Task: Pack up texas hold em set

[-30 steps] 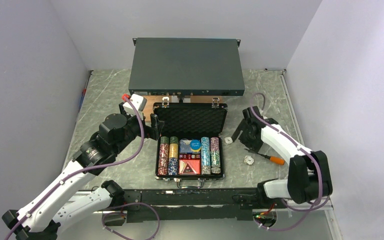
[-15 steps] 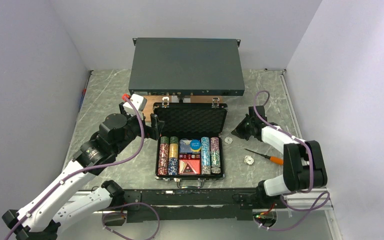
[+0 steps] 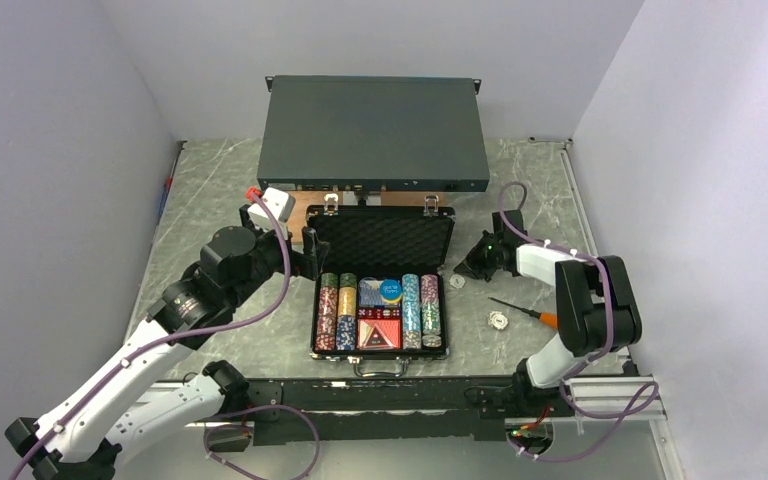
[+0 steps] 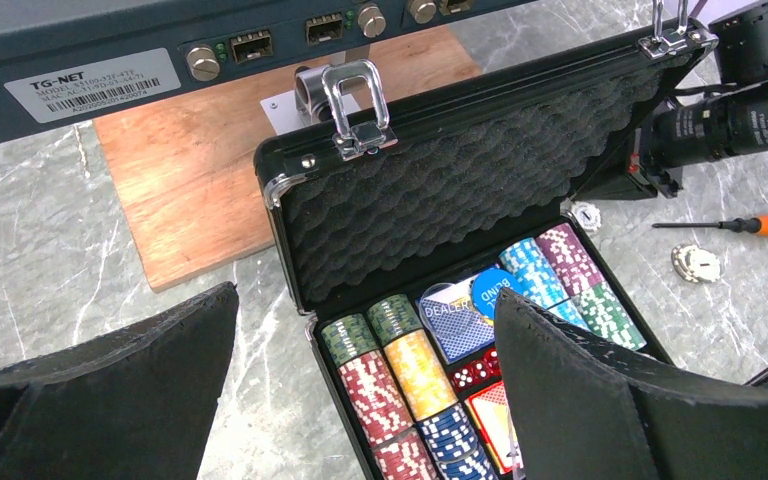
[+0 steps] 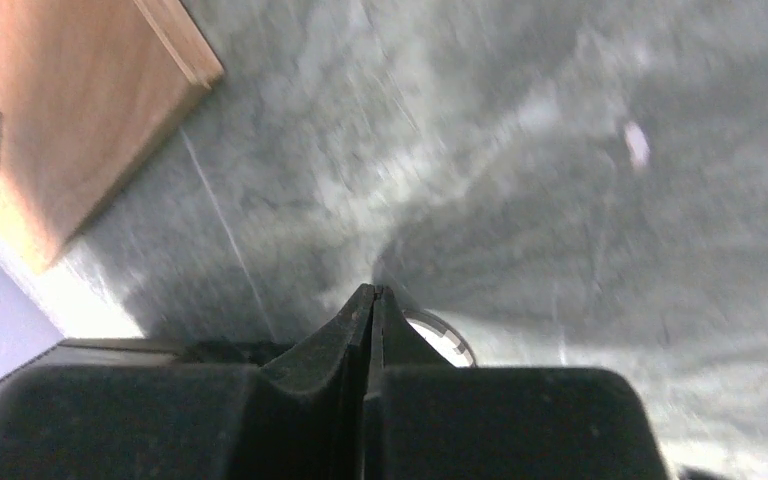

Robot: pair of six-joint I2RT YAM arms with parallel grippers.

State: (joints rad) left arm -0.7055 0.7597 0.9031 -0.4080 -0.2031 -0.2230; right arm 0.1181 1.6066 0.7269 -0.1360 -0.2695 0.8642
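The texas hold em set (image 3: 381,297) is a small black case that lies open at the table's middle, with its foam lid (image 4: 460,190) standing up. Rows of chips (image 4: 405,370), card decks, red dice (image 4: 475,372) and a blue disc (image 4: 490,290) fill it. My left gripper (image 3: 307,250) hangs open by the lid's left edge, its fingers (image 4: 110,390) wide apart and holding nothing. My right gripper (image 3: 468,268) is shut, low at the case's right side. A white disc (image 5: 447,338) lies on the table just behind its fingertips (image 5: 358,310). Nothing shows between them.
A large dark grey rack box (image 3: 375,130) stands behind the case on a wooden board (image 4: 200,180). A second white disc (image 3: 498,320) and an orange-handled screwdriver (image 3: 532,314) lie right of the case. Grey walls close in both sides.
My right gripper has shut and swung up and left from near the screwdriver to the white disc beside the case. The left arm has not moved.
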